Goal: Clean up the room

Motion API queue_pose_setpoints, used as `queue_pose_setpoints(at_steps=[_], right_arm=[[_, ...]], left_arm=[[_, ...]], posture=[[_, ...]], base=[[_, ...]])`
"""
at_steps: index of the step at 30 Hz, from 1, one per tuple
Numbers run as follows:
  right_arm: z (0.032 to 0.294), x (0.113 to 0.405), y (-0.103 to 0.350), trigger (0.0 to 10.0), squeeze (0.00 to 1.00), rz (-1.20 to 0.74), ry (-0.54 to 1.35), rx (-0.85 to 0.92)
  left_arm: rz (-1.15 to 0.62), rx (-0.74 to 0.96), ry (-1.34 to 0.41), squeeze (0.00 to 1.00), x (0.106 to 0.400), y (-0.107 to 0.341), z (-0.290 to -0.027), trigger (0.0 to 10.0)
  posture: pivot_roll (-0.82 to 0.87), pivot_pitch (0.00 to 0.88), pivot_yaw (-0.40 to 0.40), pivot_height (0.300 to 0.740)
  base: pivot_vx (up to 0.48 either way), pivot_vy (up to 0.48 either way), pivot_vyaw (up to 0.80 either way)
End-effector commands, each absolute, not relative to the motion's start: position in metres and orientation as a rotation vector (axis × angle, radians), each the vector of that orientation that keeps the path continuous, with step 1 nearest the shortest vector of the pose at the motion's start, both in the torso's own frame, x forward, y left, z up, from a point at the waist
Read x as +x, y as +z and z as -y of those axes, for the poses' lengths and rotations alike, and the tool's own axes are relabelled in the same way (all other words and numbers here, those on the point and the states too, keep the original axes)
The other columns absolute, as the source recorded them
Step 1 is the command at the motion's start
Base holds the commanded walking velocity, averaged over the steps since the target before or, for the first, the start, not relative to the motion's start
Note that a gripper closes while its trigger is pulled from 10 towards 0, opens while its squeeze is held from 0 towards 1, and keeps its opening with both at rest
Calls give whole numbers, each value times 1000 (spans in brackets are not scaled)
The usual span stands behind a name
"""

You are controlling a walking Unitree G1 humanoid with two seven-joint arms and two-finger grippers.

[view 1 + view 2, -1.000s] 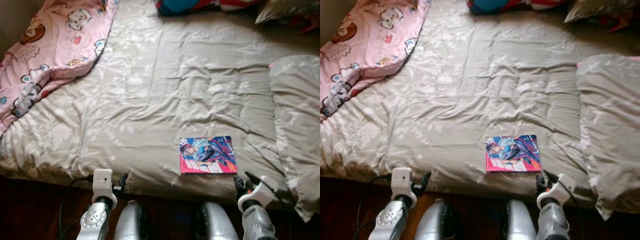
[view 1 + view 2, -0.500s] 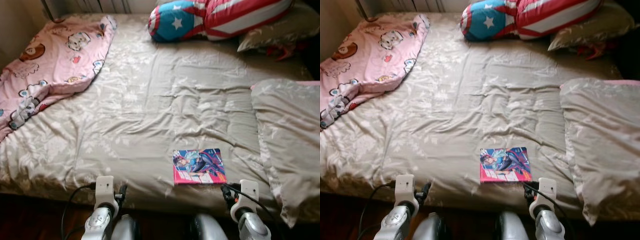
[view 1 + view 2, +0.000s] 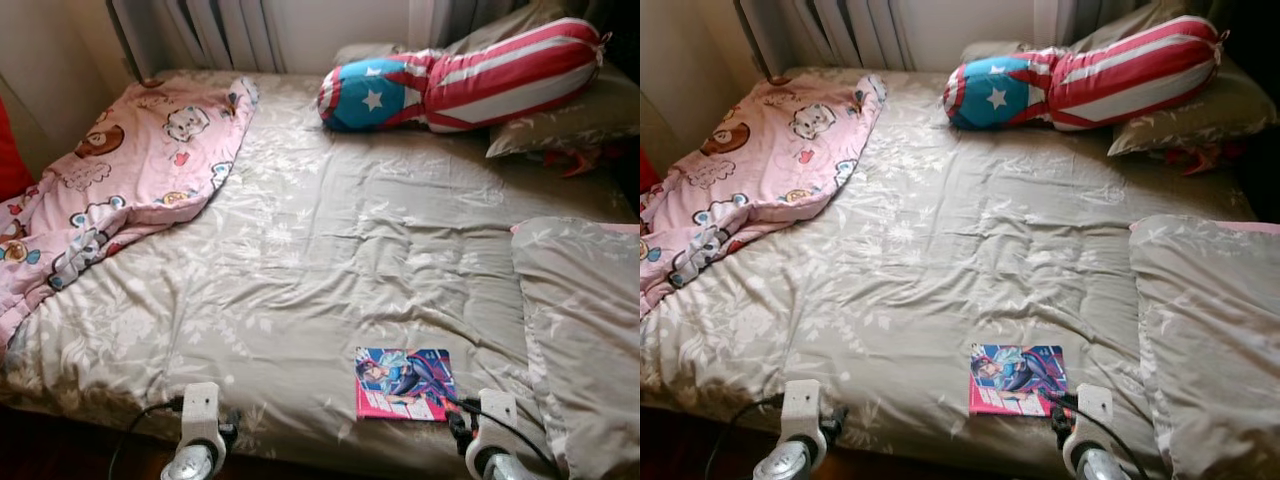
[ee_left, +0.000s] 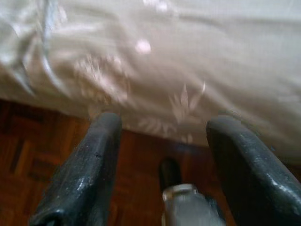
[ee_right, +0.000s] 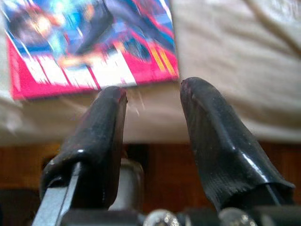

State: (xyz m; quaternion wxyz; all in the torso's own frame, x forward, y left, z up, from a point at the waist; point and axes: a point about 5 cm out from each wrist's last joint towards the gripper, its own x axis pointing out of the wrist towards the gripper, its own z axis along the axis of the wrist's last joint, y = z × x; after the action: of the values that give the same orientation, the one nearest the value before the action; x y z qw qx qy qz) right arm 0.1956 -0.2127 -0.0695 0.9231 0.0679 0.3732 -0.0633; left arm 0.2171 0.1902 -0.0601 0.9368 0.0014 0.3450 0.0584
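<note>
Right gripper (image 5: 153,96) is held open and empty, just short of the comic book (image 3: 403,383) on the bed (image 3: 330,250). Left gripper (image 4: 162,125) is spread wide, nothing gripped, at the bed edge.

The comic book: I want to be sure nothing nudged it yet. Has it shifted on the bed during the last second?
No. The comic book lies at the same quilt creases near the bed's front edge; the camera tilted up.

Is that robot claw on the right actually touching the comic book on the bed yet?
Apart. In the right wrist view, the right gripper has its fingers open, their tips short of the comic book, with a strip of beige bedcover between them.
</note>
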Motion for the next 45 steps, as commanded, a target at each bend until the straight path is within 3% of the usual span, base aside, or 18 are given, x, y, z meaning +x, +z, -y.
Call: queue_pose_setpoints(at_steps=[1,10,22,39,45], right_arm=[[224,177,-77,10000,0,-838,-153,114],[244,162,-78,10000,0,-871,-129,39],[223,170,-81,10000,0,-878,-126,66],[237,152,-84,10000,0,-890,-150,72],[217,165,-85,10000,0,-882,-126,78]], left_arm=[[-790,-7,158,0,198,-72,-194,10000],[-864,-3,163,0,180,-82,-193,10000],[-860,18,155,0,185,-79,-199,10000],[-870,26,140,0,183,-81,-196,10000],[-870,25,138,0,183,-81,-196,10000]], posture=[[-136,109,22,740],[-131,126,19,740],[-100,134,42,740],[-94,141,39,740],[-95,141,40,740]], base=[[0,0,0],[0,0,0],[0,170,406],[0,388,0],[0,480,0]])
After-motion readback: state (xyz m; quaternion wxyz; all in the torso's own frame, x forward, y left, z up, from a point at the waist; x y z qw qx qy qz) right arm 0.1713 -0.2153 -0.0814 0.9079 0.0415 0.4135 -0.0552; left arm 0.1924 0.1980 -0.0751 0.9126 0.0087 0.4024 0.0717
